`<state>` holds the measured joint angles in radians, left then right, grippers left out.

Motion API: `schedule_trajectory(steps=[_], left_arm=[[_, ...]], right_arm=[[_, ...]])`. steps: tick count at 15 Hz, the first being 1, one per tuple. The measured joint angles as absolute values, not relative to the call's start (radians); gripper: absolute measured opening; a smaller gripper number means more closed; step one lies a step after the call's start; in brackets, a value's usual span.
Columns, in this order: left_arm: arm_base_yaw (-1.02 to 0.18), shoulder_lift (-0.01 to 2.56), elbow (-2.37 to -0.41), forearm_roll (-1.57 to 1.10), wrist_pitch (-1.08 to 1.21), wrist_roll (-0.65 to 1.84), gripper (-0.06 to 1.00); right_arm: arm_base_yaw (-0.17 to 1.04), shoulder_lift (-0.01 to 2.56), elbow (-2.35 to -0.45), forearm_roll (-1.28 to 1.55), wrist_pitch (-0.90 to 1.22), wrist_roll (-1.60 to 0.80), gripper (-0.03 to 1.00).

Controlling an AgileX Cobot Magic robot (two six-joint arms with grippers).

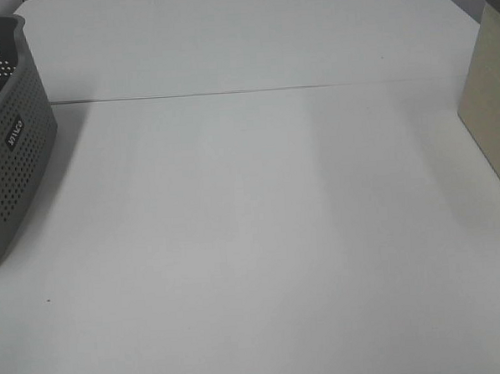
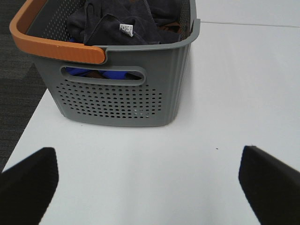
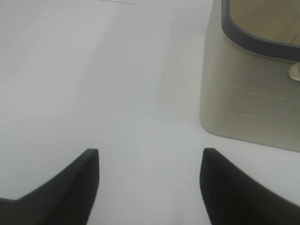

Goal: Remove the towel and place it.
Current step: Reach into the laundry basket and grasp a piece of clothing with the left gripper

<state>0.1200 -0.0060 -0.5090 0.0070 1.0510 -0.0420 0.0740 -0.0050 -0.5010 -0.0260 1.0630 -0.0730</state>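
Two black fingers of the left claw (image 2: 147, 161) are showing closest to the left wrist camera, standing wide apart and holding nothing. Ahead of them, the grey perforated plastic basket (image 2: 122, 98) with the orange handle (image 2: 51, 44) is sitting on the white desk (image 2: 225, 93). The dark charcoal terry towel (image 2: 117, 26) is lying bunched inside it, its white label (image 2: 126, 29) facing up. A blue item (image 2: 112, 74) is showing through the basket's hand slot beneath the towel. The right claw (image 3: 150, 159) is hanging part open and empty, beside the beige rectangular bin (image 3: 248, 103).

In the high view the basket is occupying the left edge of the frame, the bin the right edge, and neither arm is appearing.

The step in hand is judged to be the reach into the basket. The left claw is best approaching from above, clearing the rim and the orange handle, and closing on a raised fold near the label rather than a hem. Pinching only charcoal cloth is advisable, since the blue item is likely lying under it.
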Motion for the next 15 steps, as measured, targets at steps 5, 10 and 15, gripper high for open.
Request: schedule_trajectory(steps=[5,10,15], left_arm=[[0.12,-0.006,-0.509,0.007,1.051,-0.042,0.99],[0.12,-0.006,-0.509,0.007,1.051,-0.042,0.99],[0.12,-0.006,-0.509,0.007,1.051,-0.042,0.99]], right_arm=[[0.074,-0.005,-0.501,-0.026,1.063,-0.073,0.62],[0.074,-0.005,-0.501,-0.026,1.063,-0.073,0.62],[0.074,-0.005,-0.501,-0.026,1.063,-0.073,0.62]])
